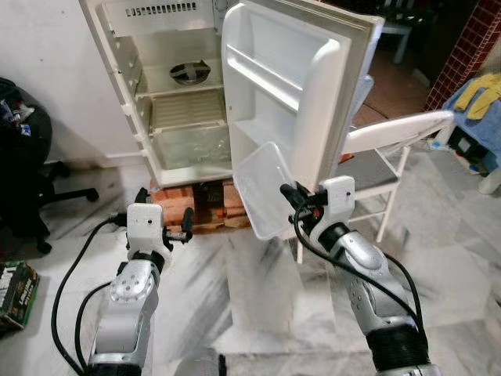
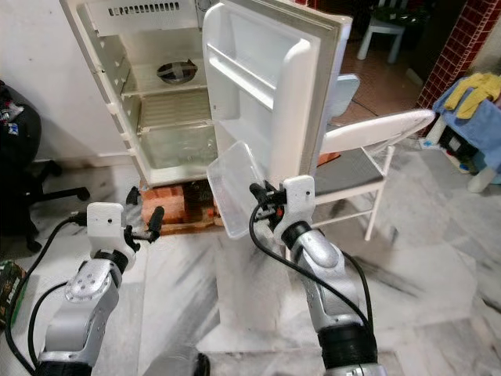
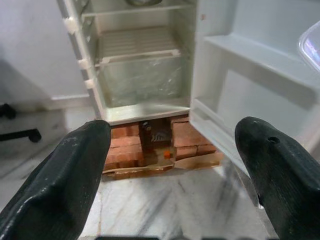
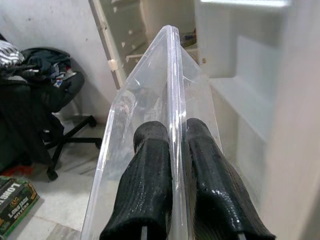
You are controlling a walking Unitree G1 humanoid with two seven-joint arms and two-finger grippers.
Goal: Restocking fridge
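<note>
A small white fridge [image 1: 176, 86] stands open on a stack of bricks, its door [image 1: 290, 86] swung out toward me. My right gripper [image 1: 291, 193] is shut on the rim of a clear plastic fridge bin [image 1: 262, 188], held tilted in the air just in front of the door's lower shelf. In the right wrist view both fingers [image 4: 150, 175] pinch the bin's wall [image 4: 172, 85]. My left gripper [image 1: 164, 213] hangs open and empty in front of the bricks, its fingers [image 3: 65, 175] wide apart. Inside the fridge a wire shelf [image 1: 188, 110] and a glass-fronted drawer [image 1: 192, 145] are in view.
The brick base [image 1: 200, 207] lies on the marble floor. A white folding chair [image 1: 391, 149] stands right of the door. A black office chair [image 1: 23, 157] with clothes sits at the left, and a small box [image 1: 16, 294] lies on the floor near it.
</note>
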